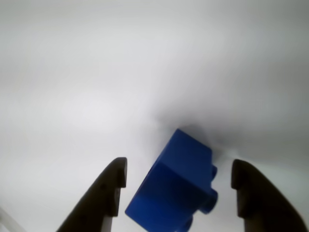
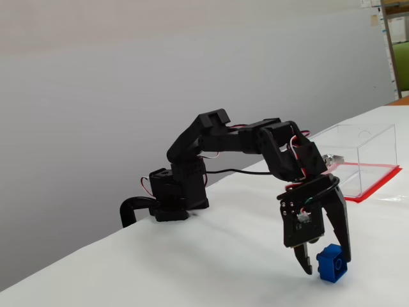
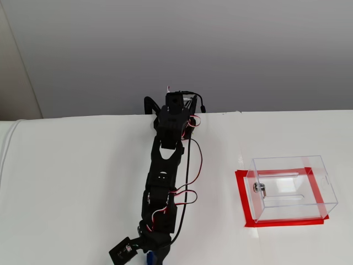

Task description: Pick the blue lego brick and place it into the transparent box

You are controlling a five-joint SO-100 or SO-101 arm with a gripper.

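The blue lego brick [image 1: 176, 186] lies on the white table, studs facing right in the wrist view. My gripper [image 1: 179, 164] is open and lowered around it, one black finger [image 1: 110, 191] on the left and one on the right, with a gap on both sides. In a fixed view the brick [image 2: 332, 263] sits between the fingertips of the gripper [image 2: 326, 259]. In the other fixed view only a sliver of blue [image 3: 149, 259] shows under the gripper [image 3: 144, 255] at the bottom edge. The transparent box [image 3: 290, 187] with its silver lock [image 3: 260, 187] stands on a red base [image 3: 278, 223], apart to the right.
The black arm [image 3: 165, 165] reaches from its base [image 3: 175, 110] at the table's far edge toward the near edge. The box [image 2: 362, 157] stands beyond the gripper at the right in a fixed view. A grey wall is behind the table.
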